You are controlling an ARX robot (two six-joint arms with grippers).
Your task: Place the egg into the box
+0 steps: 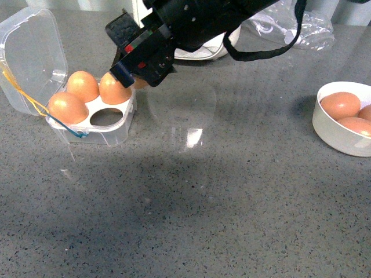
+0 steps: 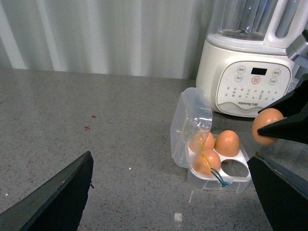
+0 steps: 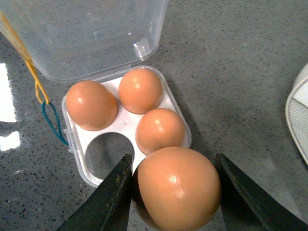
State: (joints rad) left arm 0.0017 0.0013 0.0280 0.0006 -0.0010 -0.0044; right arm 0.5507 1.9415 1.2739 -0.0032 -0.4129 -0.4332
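The box (image 1: 110,132) stands at the left with its clear lid (image 1: 32,52) open and three brown eggs in the white tray. One hole (image 1: 107,117) at its front right is empty. My right gripper (image 1: 134,74) is shut on the egg (image 3: 178,187), holding it just beside the box's right edge, above the table. Only a sliver of the egg (image 1: 139,83) shows in the front view. In the left wrist view the held egg (image 2: 267,126) hangs to the right of the box (image 2: 219,179). My left gripper (image 2: 171,202) is open and empty, well back from the box.
A round white bowl (image 1: 333,136) with more brown eggs sits at the right edge. A white blender (image 2: 250,82) stands behind the box. A crumpled clear bag (image 1: 290,23) lies at the back right. Yellow and blue rubber bands (image 3: 41,103) hang off the box.
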